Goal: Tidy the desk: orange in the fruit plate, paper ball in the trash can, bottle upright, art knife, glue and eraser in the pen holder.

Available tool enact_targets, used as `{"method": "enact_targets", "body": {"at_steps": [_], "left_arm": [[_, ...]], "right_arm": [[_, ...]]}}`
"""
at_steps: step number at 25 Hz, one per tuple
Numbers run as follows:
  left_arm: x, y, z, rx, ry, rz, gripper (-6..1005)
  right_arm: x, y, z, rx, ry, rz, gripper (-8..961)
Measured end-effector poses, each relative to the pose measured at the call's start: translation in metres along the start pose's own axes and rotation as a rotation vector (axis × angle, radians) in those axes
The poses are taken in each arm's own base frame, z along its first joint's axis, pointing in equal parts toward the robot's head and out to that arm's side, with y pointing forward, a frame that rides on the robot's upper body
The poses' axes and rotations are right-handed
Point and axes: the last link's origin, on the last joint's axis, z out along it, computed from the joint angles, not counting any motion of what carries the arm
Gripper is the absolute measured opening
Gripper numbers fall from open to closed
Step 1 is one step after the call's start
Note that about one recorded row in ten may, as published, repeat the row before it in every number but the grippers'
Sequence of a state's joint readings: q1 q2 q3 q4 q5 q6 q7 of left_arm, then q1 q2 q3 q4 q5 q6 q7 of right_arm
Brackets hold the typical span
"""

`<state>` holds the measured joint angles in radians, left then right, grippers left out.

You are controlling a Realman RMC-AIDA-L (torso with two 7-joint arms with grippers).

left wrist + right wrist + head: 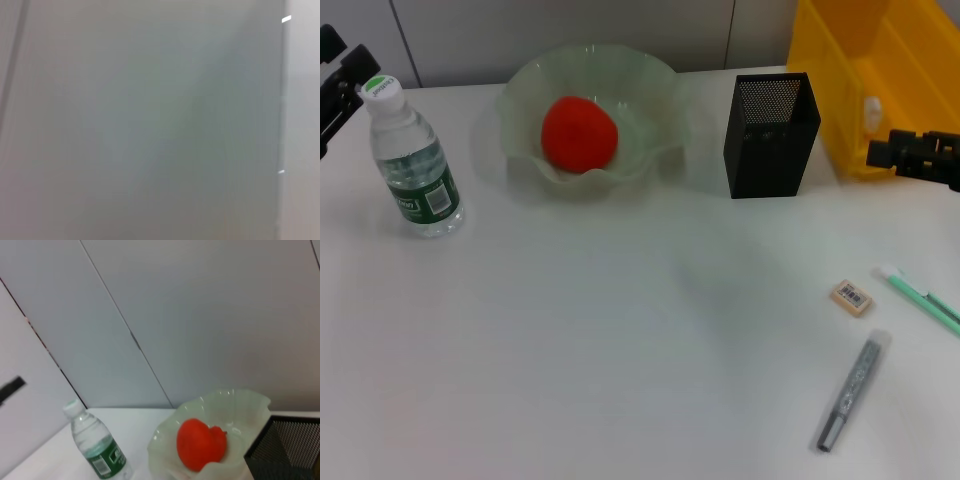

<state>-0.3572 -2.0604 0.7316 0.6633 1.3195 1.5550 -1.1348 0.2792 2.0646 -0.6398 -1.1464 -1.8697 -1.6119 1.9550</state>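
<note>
Art knife (849, 392) out; orange (579, 133) in fruit plate (650, 85).

Both arms' tools — matte black, blocky, angular

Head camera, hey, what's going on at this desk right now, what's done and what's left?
A two-armed robot is tidying the desk, and neither arm holds anything. The orange already sits in the fruit plate, and the bottle stands upright. The left gripper is beside the bottle's cap; the right gripper hangs near the trash can. The eraser, a grey pen-like tool and a green stick lie on the desk, outside the pen holder.
</note>
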Motion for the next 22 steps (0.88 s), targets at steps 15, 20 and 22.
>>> {"method": "enact_targets", "body": {"at_steps": [15,20,22], "left_arm": [[-0.020,0.063,-0.004,-0.432,-0.182,-0.015,427],[-0.029,0.073,-0.003,-0.498,-0.229,-0.005,409],[-0.029,0.073,-0.003,-0.498,-0.229,-0.005,391]], "right_arm": [[0.001,0.006,0.007,0.007,0.153,-0.059,576],[-0.012,0.011,0.008,0.059,0.219,-0.021,576],[-0.016,0.013,0.006,0.112,0.272,0.001,576]]}}
